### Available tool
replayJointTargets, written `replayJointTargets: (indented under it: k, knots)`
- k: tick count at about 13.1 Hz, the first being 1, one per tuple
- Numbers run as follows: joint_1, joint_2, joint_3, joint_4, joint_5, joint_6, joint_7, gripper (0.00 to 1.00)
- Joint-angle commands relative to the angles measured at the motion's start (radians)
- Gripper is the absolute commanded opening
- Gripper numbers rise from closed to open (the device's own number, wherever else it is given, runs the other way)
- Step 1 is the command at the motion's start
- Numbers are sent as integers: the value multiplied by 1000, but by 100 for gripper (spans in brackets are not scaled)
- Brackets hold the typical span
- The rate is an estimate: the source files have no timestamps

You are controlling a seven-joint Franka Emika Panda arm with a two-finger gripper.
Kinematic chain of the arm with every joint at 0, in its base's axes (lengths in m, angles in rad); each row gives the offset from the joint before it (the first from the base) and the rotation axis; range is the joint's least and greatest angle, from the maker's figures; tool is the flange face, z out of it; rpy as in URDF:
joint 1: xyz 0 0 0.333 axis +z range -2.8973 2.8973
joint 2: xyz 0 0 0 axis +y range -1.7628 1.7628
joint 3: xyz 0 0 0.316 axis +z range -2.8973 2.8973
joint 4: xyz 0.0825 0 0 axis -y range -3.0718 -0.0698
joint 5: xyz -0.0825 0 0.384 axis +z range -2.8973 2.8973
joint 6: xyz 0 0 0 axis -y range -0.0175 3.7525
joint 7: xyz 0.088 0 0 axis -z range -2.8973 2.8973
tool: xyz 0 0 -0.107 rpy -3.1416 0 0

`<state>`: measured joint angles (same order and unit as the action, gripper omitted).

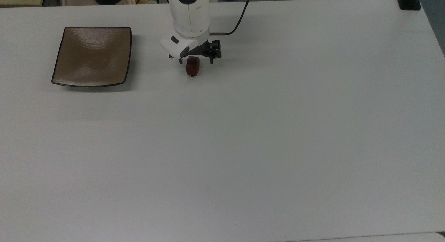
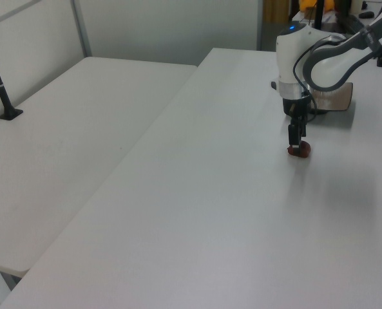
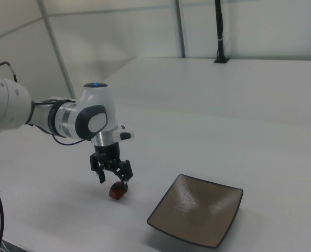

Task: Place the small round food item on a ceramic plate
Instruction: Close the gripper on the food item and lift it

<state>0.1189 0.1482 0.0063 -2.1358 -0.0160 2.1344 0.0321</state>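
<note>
Sitting bare at the top view's left: ceramic plate (image 1: 92,56). Straddling the small round food item (image 1: 192,67) on the white surface (image 1: 243,137), claw (image 1: 195,60) spread apart. Reaching stage; next needing lowering and closing.

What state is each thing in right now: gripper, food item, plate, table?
gripper: open, just above the food item, one of the fingers on each side, not yet closed on it.
small round food item: resting on the table, not lifted.
ceramic plate: upright and empty, at the top view's left of the food item, apart from it.
table: white, bearing the plate and food item.
</note>
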Motion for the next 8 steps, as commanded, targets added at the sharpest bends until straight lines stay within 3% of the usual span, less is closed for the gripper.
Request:
replayJointTargets:
  k: [1,6,8]
  knots:
    - [5,7,1,-13,8,24,9,100]
    - [5,43,4,-13,8,79,20,100]
    - [5,47,4,-13,8,90,26,87]
